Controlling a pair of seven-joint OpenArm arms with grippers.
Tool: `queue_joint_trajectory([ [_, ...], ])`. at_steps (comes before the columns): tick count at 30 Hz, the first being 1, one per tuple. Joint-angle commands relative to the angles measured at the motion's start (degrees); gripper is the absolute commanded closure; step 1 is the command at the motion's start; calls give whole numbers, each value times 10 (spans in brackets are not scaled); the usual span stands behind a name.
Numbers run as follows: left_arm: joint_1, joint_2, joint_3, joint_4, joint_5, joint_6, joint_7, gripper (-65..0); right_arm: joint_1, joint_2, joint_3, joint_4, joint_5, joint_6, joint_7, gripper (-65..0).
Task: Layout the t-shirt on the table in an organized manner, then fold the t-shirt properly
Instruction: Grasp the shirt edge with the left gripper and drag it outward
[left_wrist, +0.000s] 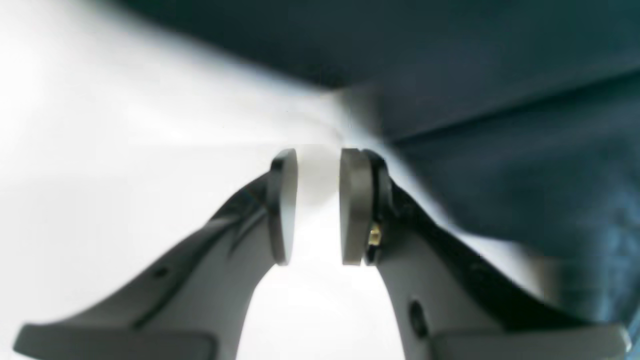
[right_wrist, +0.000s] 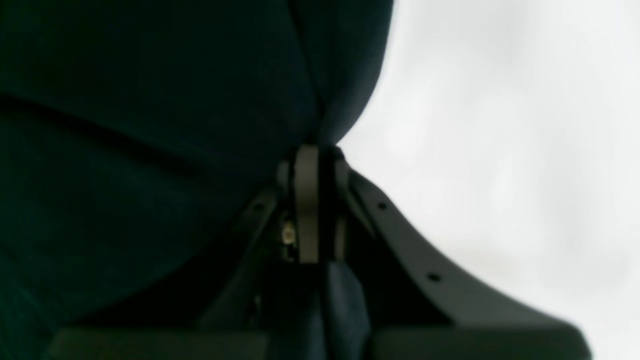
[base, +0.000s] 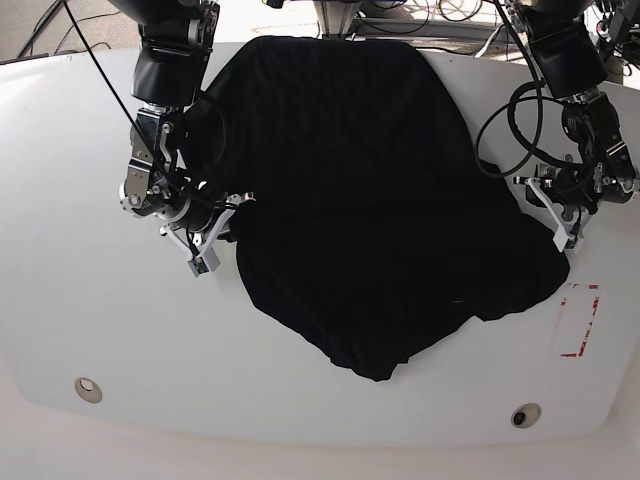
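The black t-shirt (base: 370, 200) lies spread and rumpled over the middle of the white table (base: 100, 300), its lowest corner pointing at the front edge. On the base view's left, my right gripper (base: 235, 205) holds the shirt's side edge. Its wrist view shows the right gripper (right_wrist: 320, 150) shut on a pinched fold of the t-shirt (right_wrist: 150, 125). On the base view's right, my left gripper (base: 527, 187) sits at the shirt's other edge. In its wrist view the left gripper (left_wrist: 320, 152) shows a narrow gap with bare table (left_wrist: 100, 150) behind it, and the t-shirt (left_wrist: 500, 100) lies just beyond the tips.
A red rectangular tape mark (base: 578, 320) sits near the right front of the table. Two small round holes (base: 87, 388) (base: 525, 413) lie near the front edge. Black cables hang by both arms.
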Motion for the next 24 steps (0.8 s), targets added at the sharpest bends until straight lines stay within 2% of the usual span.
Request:
queue_joint_trajectory([
  [1,-42,-28,4,-49,-3,0,-30,-132,-9,-13,-1,52,-19,2,-56,0],
  [3,-69,-40,11,-78,-3,0,-40,-133,-18,-29,0,75,-22,2,-75,0],
  [9,-134,-55,37,-135,-4,0,-52,-138,-48,-49,-1,134,-22,2,-104,0],
  [11,-148,-55,39,-138,-4,0,-52,-157,-58,-58,-1,150,-22,2,-108,-2],
  [15,-157,-55,40,-135,-5,0,-41,-257,-69,-61,-2,195,-19,2,-126,-27],
  [18,-157,-53,40,-119,-5,0,-23,-318,-72,-62,-3,224,-19,-3,-140,-113],
  [19,-155,-53,37,-98,-5,0,-12,-346,-71,-61,-3,238,-19,-8,-147,-179],
  [22,-144,-50,37,-61,-6,0,8,-356,-69,-60,-2,265,-21,-14,-157,-325],
  [23,-140,-48,37,-52,-6,0,12,-354,-68,-60,-2,271,-21,-15,-159,-350],
  [24,-126,-42,37,-29,-11,0,18,-354,-64,-59,-3,287,-21,-15,-160,-420],
])
